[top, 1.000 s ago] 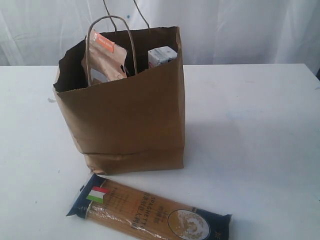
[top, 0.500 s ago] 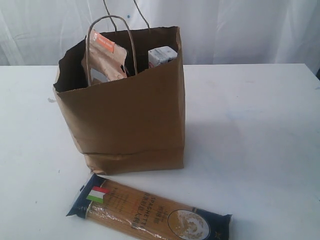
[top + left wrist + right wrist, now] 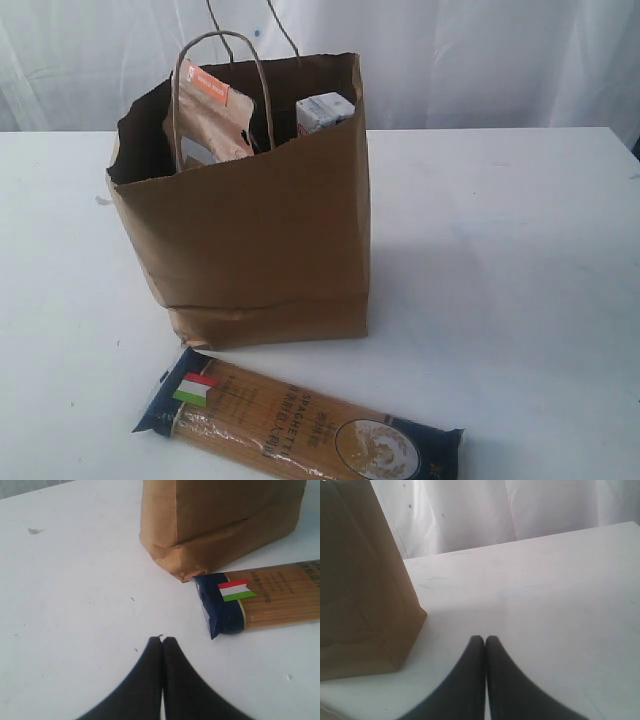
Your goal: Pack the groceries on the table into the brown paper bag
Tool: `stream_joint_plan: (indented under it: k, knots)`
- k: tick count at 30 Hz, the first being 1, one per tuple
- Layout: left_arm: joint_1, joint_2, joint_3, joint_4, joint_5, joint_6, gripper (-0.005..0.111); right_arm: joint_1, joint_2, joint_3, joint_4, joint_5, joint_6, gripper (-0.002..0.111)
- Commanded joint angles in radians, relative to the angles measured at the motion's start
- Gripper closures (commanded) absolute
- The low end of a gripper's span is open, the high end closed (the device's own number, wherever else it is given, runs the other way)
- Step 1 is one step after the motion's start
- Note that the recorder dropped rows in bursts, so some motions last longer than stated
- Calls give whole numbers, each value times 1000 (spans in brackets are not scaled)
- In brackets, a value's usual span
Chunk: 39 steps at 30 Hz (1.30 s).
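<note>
The brown paper bag [image 3: 260,230] stands upright on the white table [image 3: 500,250], its mouth open. A brown pouch [image 3: 208,118] and a small white carton [image 3: 323,110] poke out of its top. In front of the bag the long spaghetti packet [image 3: 300,418] lies flat on the table. Neither gripper shows in the exterior view. In the left wrist view my left gripper [image 3: 162,639] is shut and empty over bare table, apart from the spaghetti packet [image 3: 270,602] and the bag [image 3: 220,525]. My right gripper [image 3: 485,638] is also shut and empty, with the bag [image 3: 360,590] off to one side.
A white curtain [image 3: 480,60] hangs behind the table's far edge. The bag's twisted paper handles [image 3: 220,40] stick up above its rim. A small scrap [image 3: 33,530] lies on the table in the left wrist view.
</note>
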Motion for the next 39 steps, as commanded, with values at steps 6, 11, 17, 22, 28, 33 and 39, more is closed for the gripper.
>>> stream_joint_plan:
  k: [6,11,17,22,28,33,39]
  knots:
    - [2,-5,4,2,-1,-2,107,-9,-6,6,5,-14,-13,108]
    - [2,-5,4,2,-1,-2,107,-9,-6,6,5,-14,-55,108]
    - [2,-5,4,2,-1,-2,107,-9,-6,6,5,-14,-102,108]
    - [2,-5,4,2,-1,-2,107,-9,-6,6,10,-60,-160,108]
    - [2,-5,4,2,-1,0,107,-9,-6,6,196,-53,-469,108]
    - [2,-5,4,2,-1,0,107,-9,-6,6,222,-41,-490,108]
    - [2,-5,4,2,-1,0,107,-9,-6,6,222,-39,-490,108]
